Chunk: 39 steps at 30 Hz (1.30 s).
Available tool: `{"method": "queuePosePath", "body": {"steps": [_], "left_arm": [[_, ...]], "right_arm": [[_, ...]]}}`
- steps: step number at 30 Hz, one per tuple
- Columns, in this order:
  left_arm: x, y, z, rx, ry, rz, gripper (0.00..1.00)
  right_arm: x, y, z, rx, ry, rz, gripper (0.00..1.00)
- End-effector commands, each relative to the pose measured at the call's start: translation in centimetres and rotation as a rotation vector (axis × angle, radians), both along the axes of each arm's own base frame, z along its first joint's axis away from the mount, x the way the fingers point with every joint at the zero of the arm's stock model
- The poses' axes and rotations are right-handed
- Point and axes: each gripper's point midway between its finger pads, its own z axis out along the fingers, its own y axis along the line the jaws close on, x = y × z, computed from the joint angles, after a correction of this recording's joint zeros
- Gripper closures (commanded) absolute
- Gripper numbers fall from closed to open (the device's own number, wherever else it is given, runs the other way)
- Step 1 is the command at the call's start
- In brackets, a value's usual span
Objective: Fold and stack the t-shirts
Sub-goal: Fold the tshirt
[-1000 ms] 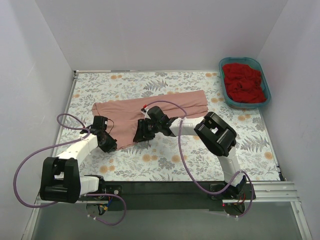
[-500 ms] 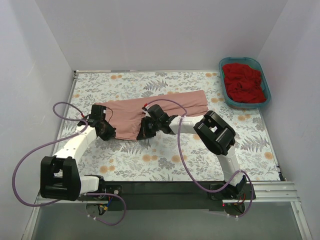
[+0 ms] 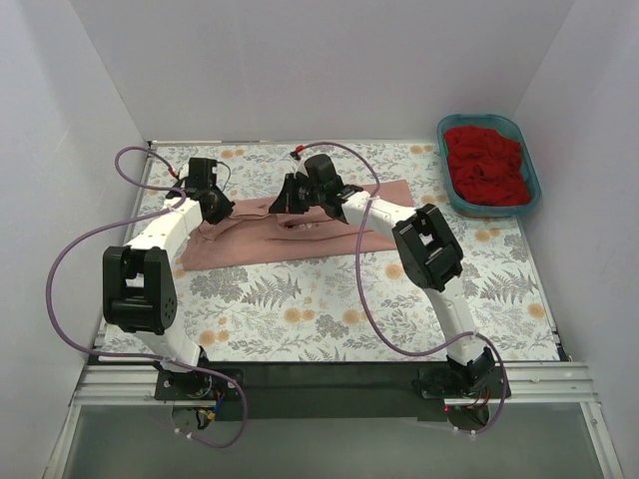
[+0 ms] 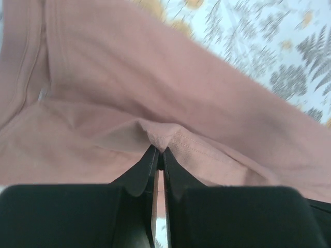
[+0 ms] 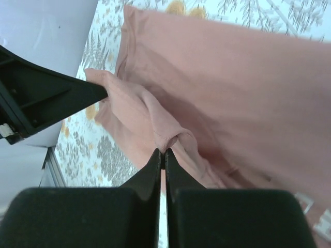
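The salmon-pink t-shirt (image 3: 270,238) lies spread across the middle of the floral cloth, partly folded over itself. My left gripper (image 3: 215,212) is shut on a hem fold of the pink t-shirt (image 4: 170,138) at its left end. My right gripper (image 3: 283,202) is shut on another pinch of the pink t-shirt (image 5: 173,139) along the far edge, near the middle. The left gripper's dark finger (image 5: 46,98) shows in the right wrist view. The red t-shirt (image 3: 486,165) lies crumpled in the teal tub (image 3: 529,165) at the back right.
The grey-and-orange floral cloth (image 3: 329,309) covers the table. White walls close in on the left, back and right. Purple cables loop off both arms, the left one (image 3: 70,264) out over the table's left edge.
Both grippers have carried the shirt's near edge away from me toward the back, folding it over; the shirt now lies as a narrower band.
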Motion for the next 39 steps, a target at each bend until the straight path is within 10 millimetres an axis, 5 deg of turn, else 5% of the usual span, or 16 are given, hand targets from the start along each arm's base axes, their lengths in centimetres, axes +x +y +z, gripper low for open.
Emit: {"method": "queuePosePath", "body": {"steps": [1, 10, 21, 32, 39], "left_arm": [[3.8, 1.2, 2.9, 0.064, -0.126, -0.003, 1.0], [6.3, 2.8, 1.8, 0.061, -0.164, 0.036, 1.0], [6.0, 2.0, -1.4, -0.038, -0.114, -0.002, 1.0], [6.8, 2.1, 0.0, -0.04, -0.143, -0.015, 1.0], [5.2, 2.5, 0.8, -0.055, -0.125, 0.033, 1.0]], "right_arm": [[1.5, 1.4, 0.2, 0.027, -0.052, 0.044, 0.99], [4.1, 3.5, -1.0, 0.077, -0.069, 0.066, 0.99], [5.0, 1.3, -1.4, 0.082, -0.047, 0.035, 0.99], [4.5, 1.1, -1.0, 0.089, -0.038, 0.042, 0.99], [3.9, 1.1, 0.3, 0.115, -0.025, 0.061, 0.99]]}}
